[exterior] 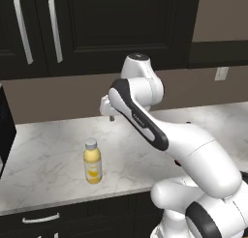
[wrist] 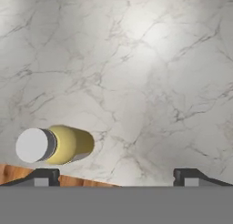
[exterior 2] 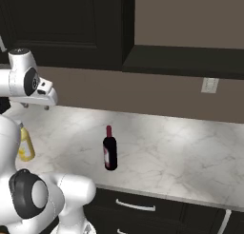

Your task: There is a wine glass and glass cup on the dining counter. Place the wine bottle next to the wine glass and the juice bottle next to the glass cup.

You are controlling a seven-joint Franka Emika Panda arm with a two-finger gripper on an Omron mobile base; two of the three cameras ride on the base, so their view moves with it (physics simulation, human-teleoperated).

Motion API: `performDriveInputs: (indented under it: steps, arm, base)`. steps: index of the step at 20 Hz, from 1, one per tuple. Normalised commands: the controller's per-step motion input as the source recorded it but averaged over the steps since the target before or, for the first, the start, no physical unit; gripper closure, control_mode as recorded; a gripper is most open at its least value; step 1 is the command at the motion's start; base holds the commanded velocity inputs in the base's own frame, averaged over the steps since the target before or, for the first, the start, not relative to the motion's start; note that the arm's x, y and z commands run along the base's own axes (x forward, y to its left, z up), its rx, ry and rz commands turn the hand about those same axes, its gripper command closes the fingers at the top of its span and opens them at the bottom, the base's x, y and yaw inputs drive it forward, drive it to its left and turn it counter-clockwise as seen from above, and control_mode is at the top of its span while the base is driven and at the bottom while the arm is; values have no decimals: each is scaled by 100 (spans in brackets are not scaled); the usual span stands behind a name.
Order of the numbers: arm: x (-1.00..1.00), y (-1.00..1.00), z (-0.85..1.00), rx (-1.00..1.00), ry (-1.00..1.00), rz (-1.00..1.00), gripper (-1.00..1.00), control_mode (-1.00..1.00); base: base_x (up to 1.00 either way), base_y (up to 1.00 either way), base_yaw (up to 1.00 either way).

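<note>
Left base view: the juice bottle (exterior: 93, 161) stands upright near the front edge of a marble counter (exterior: 43, 150), pale yellow liquid filling it up to its white cap. The arm reaches forward from the lower right, its wrist bent above the counter behind the bottle.

Right base view: the wine bottle (exterior 2: 110, 150) stands upright near the counter's front edge, well apart from the juice bottle at the left.

Hand view: looking straight down, the gripper (wrist: 116, 175) hangs empty above bare marble, its fingertips (wrist: 45, 175) spread wide; the juice bottle's cap sits just above the left one.
</note>
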Motion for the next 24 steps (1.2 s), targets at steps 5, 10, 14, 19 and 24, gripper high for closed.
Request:
performDriveInputs:
  steps: [5,10,14,19,24]
  arm:
    - [0,23,-11,0,3,1,-100,-100]
    - [4,31,-12,0,2,2,-100,-100]
    - [7,43,-16,0,4,4,-100,-100]
    - [3,43,-18,0,3,0,-100,-100]
    - [0,38,-18,0,0,0,-100,-100]
  base:
    - [0,0,0]
    - [0,0,0]
    - [0,0,0]
    - [0,0,0]
    - [0,0,0]
